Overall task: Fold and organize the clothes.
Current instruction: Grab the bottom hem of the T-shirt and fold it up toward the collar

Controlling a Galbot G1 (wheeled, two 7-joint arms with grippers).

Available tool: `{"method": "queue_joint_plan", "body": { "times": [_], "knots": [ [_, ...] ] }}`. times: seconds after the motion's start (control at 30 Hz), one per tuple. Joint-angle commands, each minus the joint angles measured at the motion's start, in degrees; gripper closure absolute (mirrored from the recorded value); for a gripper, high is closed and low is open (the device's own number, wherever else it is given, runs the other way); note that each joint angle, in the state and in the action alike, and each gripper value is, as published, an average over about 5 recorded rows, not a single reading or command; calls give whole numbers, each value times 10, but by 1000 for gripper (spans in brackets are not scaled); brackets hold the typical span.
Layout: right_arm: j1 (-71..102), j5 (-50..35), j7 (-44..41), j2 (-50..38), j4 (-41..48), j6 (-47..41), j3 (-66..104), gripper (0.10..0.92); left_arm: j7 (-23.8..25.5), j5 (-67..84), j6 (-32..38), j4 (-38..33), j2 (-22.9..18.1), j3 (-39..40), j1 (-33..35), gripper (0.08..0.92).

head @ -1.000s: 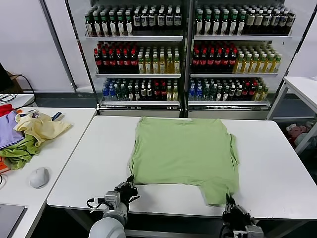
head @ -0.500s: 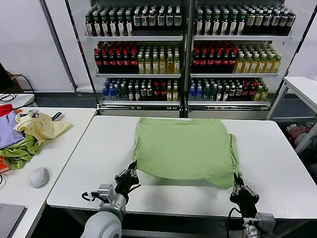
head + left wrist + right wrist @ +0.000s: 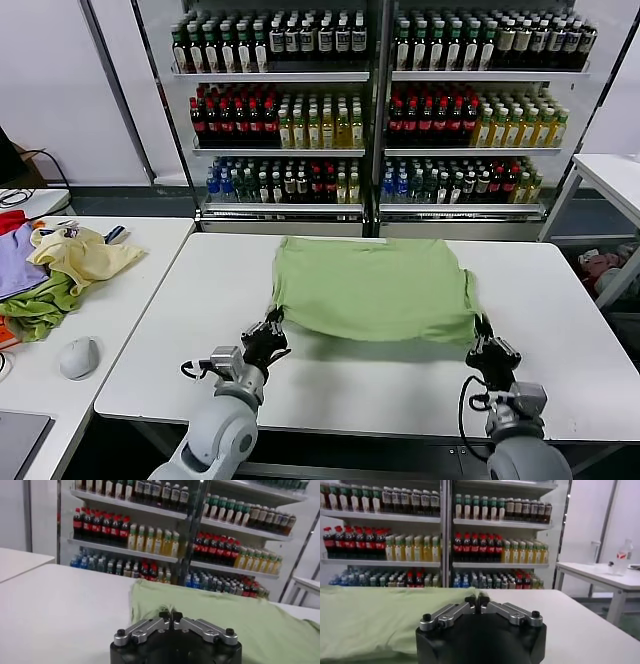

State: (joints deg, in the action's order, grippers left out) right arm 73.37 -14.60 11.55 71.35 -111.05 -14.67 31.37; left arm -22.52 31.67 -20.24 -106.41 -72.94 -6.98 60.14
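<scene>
On the side table (image 3: 120,300), left of the white work table (image 3: 200,380), a heap of cloths is seen: a purple cloth (image 3: 15,262), a pale yellow garment (image 3: 82,255) on top and a darker green cloth (image 3: 40,310) beneath, with a grey mouse (image 3: 79,357) lying nearer the robot. Beyond the work table, two glass-fronted shelving units (image 3: 378,110) are filled with bottles: dark bottles with light caps on the top shelves, red, yellow and green ones on the middle shelves, and mixed blue, red and green ones on the lowest.

The light green polo shirt (image 3: 375,290) is spread at the middle of the work table, plain side up, no print being visible. Its far part lies flat on the table, while its near edge is raised off the surface and stretched between the two grippers, with a shadow cast beneath. A short sleeve is seen bunched at its right side.

The left gripper (image 3: 268,335) is placed at the shirt's near left corner, its fingers pressed fully together on the fabric edge. The right gripper (image 3: 487,345) is placed at the near right corner, its fingers likewise pinched together on the hem.
</scene>
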Motion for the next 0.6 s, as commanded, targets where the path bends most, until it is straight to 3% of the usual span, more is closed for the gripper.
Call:
{"method": "queue_joint_plan", "body": {
  "times": [0.03,0.43,0.6],
  "knots": [
    [-67,-4,1,-9,64,2,-2,900,-1,2,2,82,-6,6,-70,912],
    [-114,35,-10,2,128,-10,-29,894,-3,-58,0,189,-30,35,-135,912],
    [-109,56,-27,7,128,-27,-37,784,-4,-73,-5,205,-34,41,-140,877]
  ]
}}
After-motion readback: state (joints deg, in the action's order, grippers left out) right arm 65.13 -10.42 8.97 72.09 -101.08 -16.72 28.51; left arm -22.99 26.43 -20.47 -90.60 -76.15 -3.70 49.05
